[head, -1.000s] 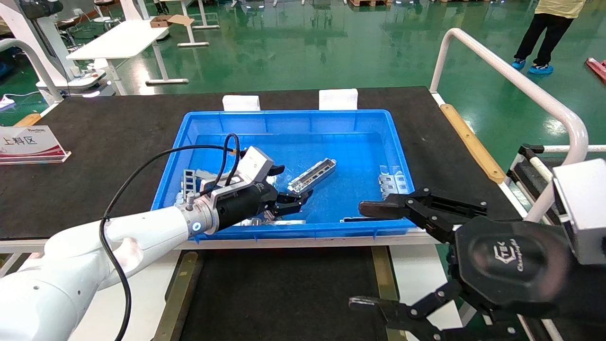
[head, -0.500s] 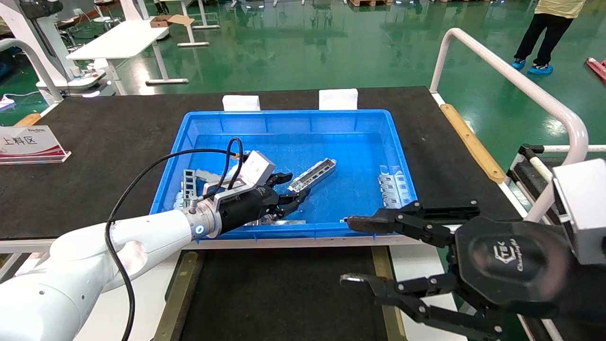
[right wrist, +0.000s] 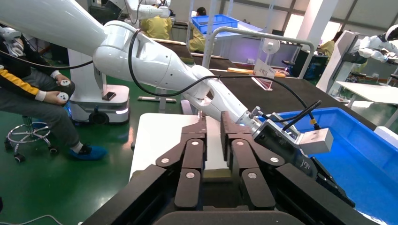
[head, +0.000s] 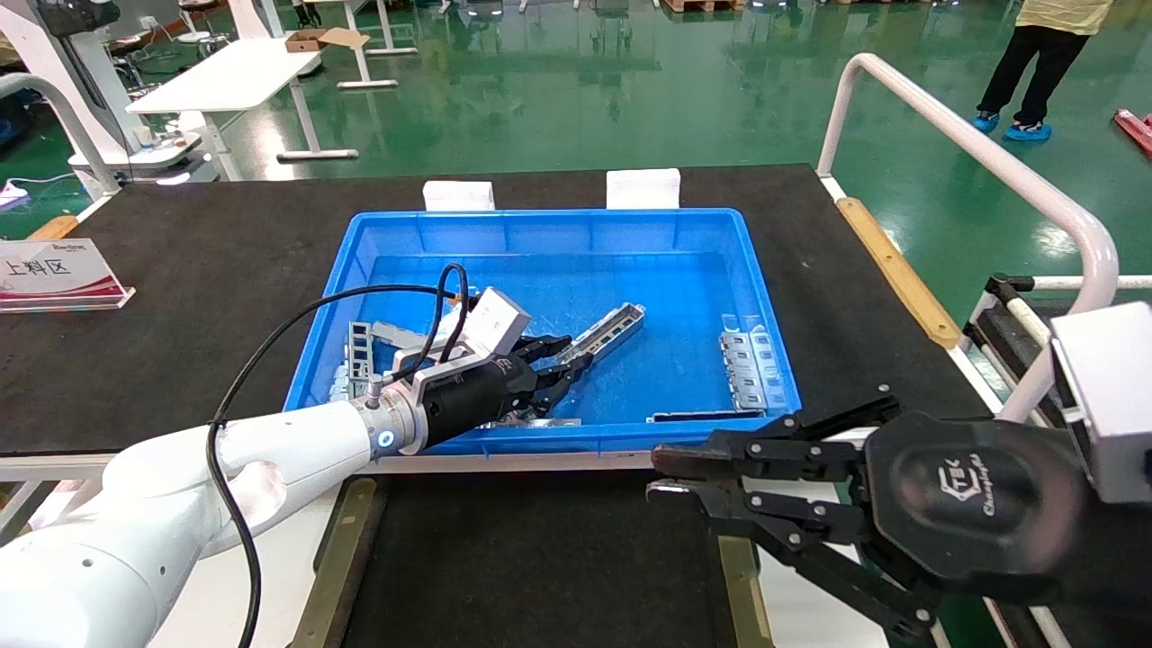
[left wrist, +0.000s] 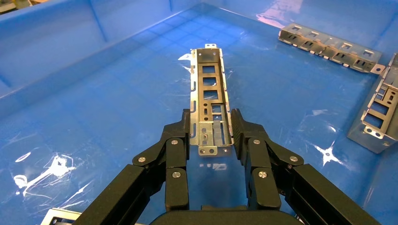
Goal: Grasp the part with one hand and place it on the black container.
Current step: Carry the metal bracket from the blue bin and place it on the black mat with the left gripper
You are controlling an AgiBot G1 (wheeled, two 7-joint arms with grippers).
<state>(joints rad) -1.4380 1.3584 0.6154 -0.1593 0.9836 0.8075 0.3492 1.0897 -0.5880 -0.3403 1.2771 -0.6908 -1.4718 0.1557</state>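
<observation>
The part (head: 612,326) is a slim silver channel strip with rectangular cut-outs, lying on the floor of the blue crate (head: 558,441). My left gripper (head: 567,355) reaches into the crate and is shut on the part's near end. In the left wrist view the left gripper (left wrist: 210,119) presses a finger against each side wall of the part (left wrist: 209,79). The black container (head: 540,558), with tan strips along both sides, lies in front of the crate. My right gripper (head: 661,474) hovers over the container's right edge, empty and nearly shut; it also shows in the right wrist view (right wrist: 213,124).
More metal parts lie in the crate: at the right (head: 747,364), along the front wall (head: 693,417) and at the left (head: 360,346). A sign (head: 54,270) stands at the far left. A white rail (head: 990,162) runs along the right.
My left gripper has moved forward and shut its fingers round the part's near end. My right gripper has gone from wide open to nearly shut.
</observation>
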